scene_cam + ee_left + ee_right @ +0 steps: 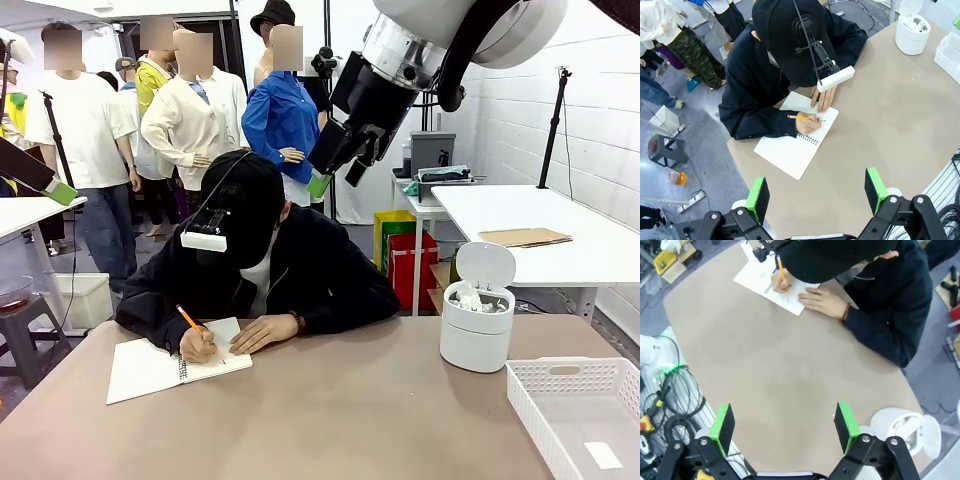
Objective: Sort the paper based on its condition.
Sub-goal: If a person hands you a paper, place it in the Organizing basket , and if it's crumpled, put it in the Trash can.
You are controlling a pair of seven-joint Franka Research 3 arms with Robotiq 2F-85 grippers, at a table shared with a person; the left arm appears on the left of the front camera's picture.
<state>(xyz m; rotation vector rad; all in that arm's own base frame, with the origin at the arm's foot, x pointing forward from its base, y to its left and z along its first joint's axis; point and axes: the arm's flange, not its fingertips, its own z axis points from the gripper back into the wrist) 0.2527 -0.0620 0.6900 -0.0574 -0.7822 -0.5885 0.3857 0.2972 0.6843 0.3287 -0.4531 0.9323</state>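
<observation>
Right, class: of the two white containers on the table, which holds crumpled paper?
The round bin with its lid flipped up; wrinkled wads show at its top. The rectangular perforated tray nearby holds a flat slip.

We see crumpled white wads point(474, 298) heaped in the open bin point(476, 345). One flat, smooth slip point(603, 455) lies in the tray point(610, 372).

Table point(350, 410) middle lies open; notebook point(150, 368) far-left, bin point(477, 335) and tray point(535, 415) (near corner) right.
</observation>
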